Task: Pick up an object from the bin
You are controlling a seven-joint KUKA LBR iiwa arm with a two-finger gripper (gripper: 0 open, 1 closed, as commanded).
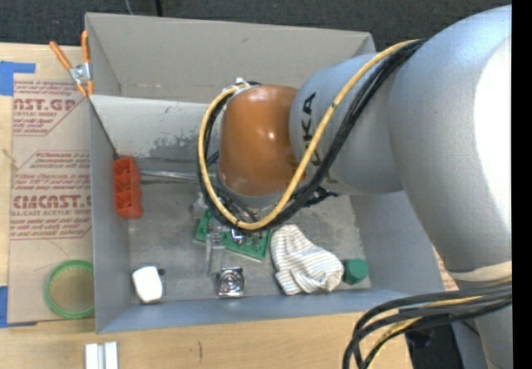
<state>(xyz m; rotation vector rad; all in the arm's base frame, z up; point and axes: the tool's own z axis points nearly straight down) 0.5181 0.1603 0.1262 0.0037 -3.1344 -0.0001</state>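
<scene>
My gripper [229, 277] hangs below the arm's orange cover and reaches down near the bin's front wall, about mid-width. Just to its right lies a crumpled white cloth with thin dark stripes [306, 261], close to the gripper; whether they touch cannot be told. A small green block [357, 270] sits right of the cloth by the front right corner. A white rounded block [147, 283] lies to the gripper's left, in the front left corner. Nothing shows in the gripper's grasp.
An orange ridged block [126, 187] lies along the bin's left wall, well away from the gripper. The arm and its cover hide the bin's middle and right. Bare floor shows between the white block and the gripper.
</scene>
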